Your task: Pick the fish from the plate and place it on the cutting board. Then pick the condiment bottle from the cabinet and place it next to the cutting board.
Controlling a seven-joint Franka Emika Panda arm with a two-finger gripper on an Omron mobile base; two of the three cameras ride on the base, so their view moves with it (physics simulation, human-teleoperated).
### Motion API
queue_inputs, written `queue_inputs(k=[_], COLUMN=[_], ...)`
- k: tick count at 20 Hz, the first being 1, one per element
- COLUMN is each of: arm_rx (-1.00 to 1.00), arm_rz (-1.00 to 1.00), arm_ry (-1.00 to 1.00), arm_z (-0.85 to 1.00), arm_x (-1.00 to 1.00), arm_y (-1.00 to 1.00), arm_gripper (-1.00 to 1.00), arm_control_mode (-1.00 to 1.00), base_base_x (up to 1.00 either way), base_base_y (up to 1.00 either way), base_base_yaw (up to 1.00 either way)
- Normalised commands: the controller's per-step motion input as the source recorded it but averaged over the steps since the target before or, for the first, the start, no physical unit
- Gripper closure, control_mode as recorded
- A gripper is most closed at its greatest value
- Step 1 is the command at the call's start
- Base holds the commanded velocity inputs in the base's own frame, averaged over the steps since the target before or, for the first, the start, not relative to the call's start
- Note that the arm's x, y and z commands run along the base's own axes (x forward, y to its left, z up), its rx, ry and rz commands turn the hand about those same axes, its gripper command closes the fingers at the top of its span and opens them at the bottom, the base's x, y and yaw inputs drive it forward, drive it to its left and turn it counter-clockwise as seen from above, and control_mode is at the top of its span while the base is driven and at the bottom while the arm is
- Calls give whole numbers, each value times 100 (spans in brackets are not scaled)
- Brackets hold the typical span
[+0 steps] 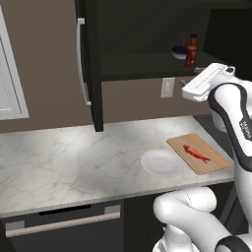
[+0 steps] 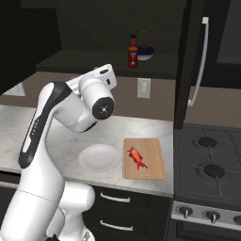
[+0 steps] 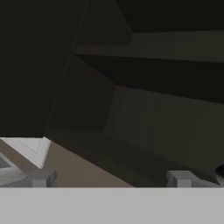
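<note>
Bottle (image 2: 133, 52) label writing illegible

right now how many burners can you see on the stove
2, on the stove right of the cutting board: one rear burner and one front one.

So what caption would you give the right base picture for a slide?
Small red-orange fish lies on the tan wooden cutting board, round white plate bare, red black-capped condiment bottle waiting in the dark cabinet.

The fish (image 2: 137, 157) lay on the cutting board (image 2: 155, 164), beside the bare plate (image 2: 99, 158) on the marble counter (image 2: 70, 136). The condiment bottle (image 2: 133, 52) stood upright on the cabinet (image 2: 94, 61) shelf by a dark bowl (image 2: 145, 52).
</note>
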Motion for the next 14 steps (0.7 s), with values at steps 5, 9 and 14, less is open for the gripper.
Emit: queue_inputs(k=[5,9,14], arm_rx=[0,0,0], arm_rz=[-9,-8,-7], arm_ry=[-2,-2,-3], arm_z=[0,0,1], arm_x=[22,16,10], arm_y=[-28,-26,-24], arm_gripper=[-100,-100,-100], arm_control_mode=[-100,-100,-100], base_base_x=[0,0,0], base_base_y=[0,0,0], base_base_yaw=[0,0,0])
